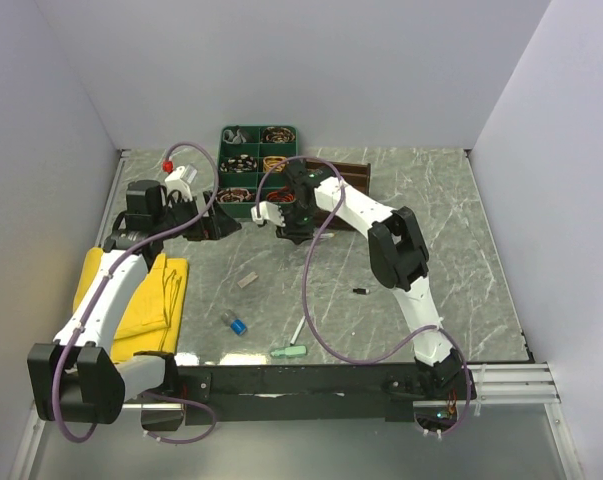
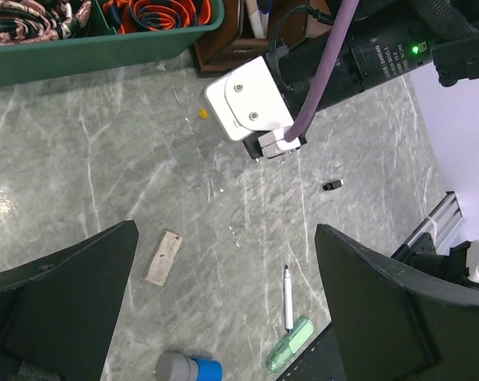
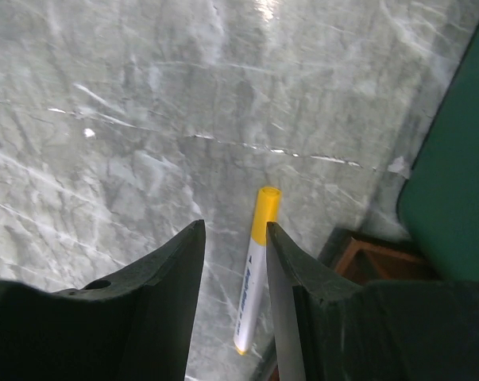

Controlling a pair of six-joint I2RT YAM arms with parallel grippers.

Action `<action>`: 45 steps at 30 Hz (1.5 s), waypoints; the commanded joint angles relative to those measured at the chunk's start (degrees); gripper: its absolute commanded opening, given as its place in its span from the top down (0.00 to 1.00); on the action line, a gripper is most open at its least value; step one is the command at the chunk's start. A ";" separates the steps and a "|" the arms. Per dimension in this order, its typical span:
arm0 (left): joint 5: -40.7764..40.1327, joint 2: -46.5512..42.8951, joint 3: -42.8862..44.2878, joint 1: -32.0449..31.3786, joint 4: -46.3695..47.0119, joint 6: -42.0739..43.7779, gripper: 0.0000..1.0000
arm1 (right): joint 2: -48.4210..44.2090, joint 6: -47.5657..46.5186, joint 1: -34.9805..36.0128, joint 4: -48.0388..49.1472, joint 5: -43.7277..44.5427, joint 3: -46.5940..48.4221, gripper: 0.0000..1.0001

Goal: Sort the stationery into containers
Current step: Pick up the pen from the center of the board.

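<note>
**Item:** yellow-capped marker (image 3: 253, 278), lying on the bench (image 3: 104, 119) just beside a corner of the brown organiser (image 3: 366, 258).

**Right jaws:** part-way apart, astride the barrel, gripping nothing that I can see.

**Left jaws:** spread wide, empty, in the air by the green tray's front left corner.

**Handling, my judgement:** I'd centre on the barrel, descend straight, then close, keeping off the organiser wall and the green tray (image 3: 453, 159).

**Unclear:**
- the marker's print
- the organiser's compartments, covered from above by the right arm (image 1: 381, 225)
- whether either pad grazes the barrel
</note>
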 commanded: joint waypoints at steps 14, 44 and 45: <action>2.78 2.23 1.15 1.22 4.66 -2.33 0.01 | 7.17 0.34 -1.43 -4.20 4.41 8.20 0.56; 5.94 6.36 4.31 1.49 7.21 -4.97 0.01 | -24.73 27.75 -8.89 30.50 -20.37 -15.61 1.00; 5.77 6.45 4.49 1.49 6.95 -4.53 0.01 | -24.64 27.94 -9.24 32.87 -20.37 -15.96 1.00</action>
